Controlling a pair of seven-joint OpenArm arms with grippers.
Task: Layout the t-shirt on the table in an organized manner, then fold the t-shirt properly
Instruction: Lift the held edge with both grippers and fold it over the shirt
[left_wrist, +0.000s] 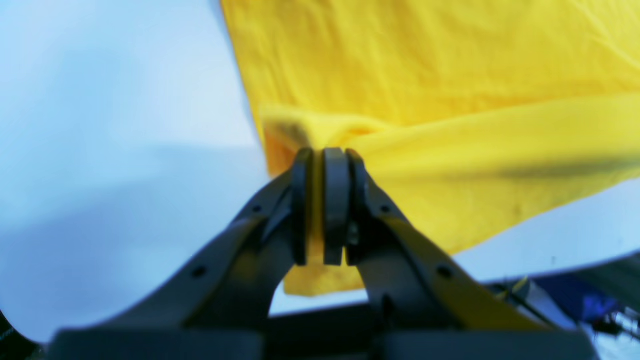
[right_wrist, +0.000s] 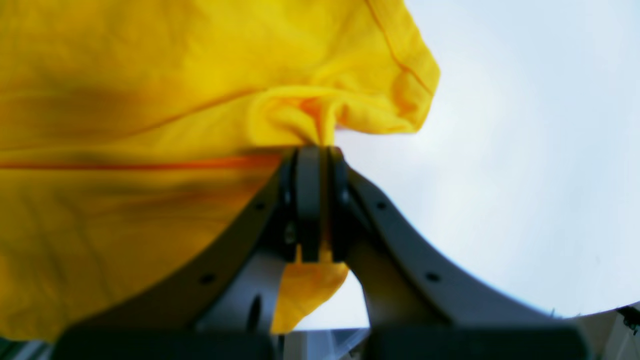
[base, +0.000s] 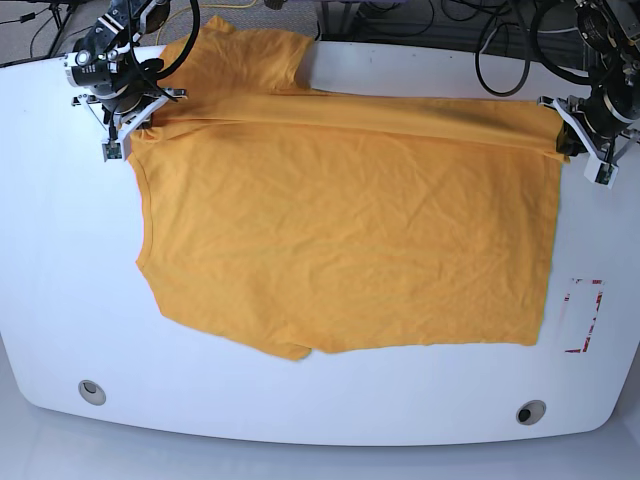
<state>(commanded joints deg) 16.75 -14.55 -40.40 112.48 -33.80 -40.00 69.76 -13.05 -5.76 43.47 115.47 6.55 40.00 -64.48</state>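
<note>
The orange-yellow t-shirt (base: 340, 230) lies spread over the white table (base: 60, 280), plain side up, with a fold running along its far edge. My left gripper (left_wrist: 325, 155) is shut on the shirt's far right corner (left_wrist: 450, 150); in the base view it (base: 565, 135) sits at the right. My right gripper (right_wrist: 315, 150) is shut on bunched cloth (right_wrist: 150, 125) at the far left shoulder; in the base view it (base: 135, 115) sits at the top left. No lettering shows.
A red-white tape rectangle (base: 585, 315) lies on the table right of the shirt. Two round metal grommets (base: 91, 391) (base: 530, 411) sit near the front edge. Cables (base: 500, 40) hang beyond the far edge.
</note>
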